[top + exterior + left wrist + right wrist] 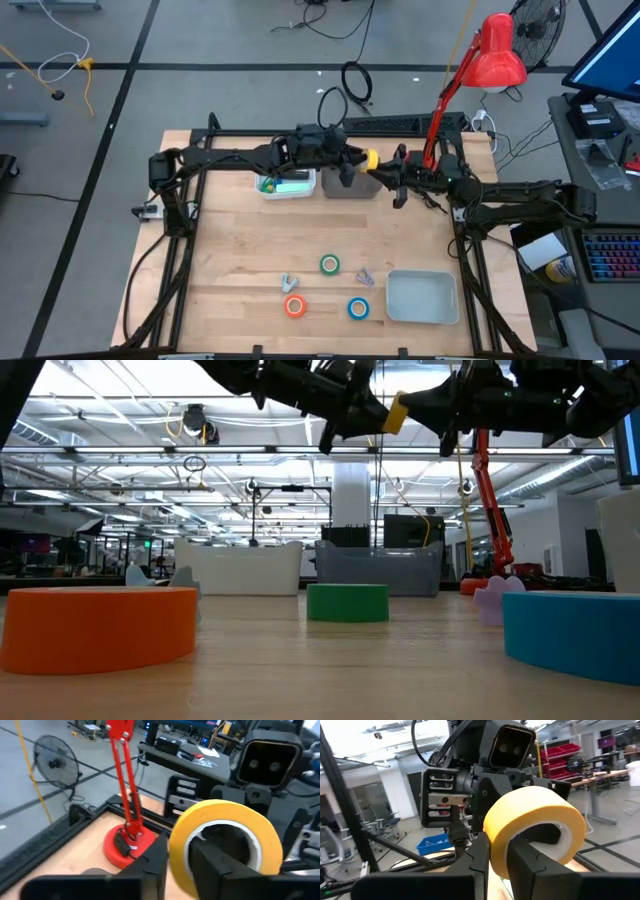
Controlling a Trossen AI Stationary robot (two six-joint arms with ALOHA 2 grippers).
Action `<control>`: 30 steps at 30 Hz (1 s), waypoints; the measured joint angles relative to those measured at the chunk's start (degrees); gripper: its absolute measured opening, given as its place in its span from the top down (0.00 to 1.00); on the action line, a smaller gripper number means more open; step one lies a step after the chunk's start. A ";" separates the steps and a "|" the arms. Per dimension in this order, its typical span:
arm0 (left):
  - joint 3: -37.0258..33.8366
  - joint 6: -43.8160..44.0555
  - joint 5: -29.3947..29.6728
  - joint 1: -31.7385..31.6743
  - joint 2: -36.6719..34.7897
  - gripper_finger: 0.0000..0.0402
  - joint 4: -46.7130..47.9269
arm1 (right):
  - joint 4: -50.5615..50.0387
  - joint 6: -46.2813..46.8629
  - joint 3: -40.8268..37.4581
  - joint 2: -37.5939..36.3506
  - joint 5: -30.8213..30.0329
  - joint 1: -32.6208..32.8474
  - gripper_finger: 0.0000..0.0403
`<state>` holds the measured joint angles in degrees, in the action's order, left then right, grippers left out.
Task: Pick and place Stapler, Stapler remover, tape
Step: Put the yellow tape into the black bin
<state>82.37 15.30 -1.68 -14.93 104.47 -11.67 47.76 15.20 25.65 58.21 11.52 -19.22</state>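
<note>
A yellow tape roll (371,159) hangs high above the table's far middle, between my left gripper (360,161) and my right gripper (386,166), which meet tip to tip, the right one shut on it and the left one opening. The low view shows the yellow tape roll (397,412) up near the arms. On the near part of the table lie a green roll (329,264), an orange roll (294,306) and a blue roll (358,308), each flat on its side. Beside them lie a small grey piece (289,284) and a small lilac piece (364,276). I cannot make out a stapler. My left gripper has the roll's wall (178,851) between its fingers, one finger (156,860) outside and one through the hole. The fingers come level from the table's left. The roll stands on edge, clear of the table. My right gripper holds the roll's wall (496,845) on the opposite side, one finger (479,857) outside the ring and one (536,862) inside the pale core. It comes nearly level from the table's right. The roll is lifted clear and on edge.
A white bin (286,184) with green and blue lumps and a grey bin (349,184) stand below the grippers at the far side. A pale tray (422,297) sits at the near right. A red desk lamp (497,55) rises at the far right corner.
</note>
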 joint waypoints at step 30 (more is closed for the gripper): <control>-0.02 -9.17 -1.76 -16.35 -12.59 0.31 44.11 | -53.31 -17.80 22.75 12.14 -1.97 -6.92 0.92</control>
<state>82.35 6.13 -3.44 -31.27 91.88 32.43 -5.56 -2.60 48.40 70.35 9.55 -26.15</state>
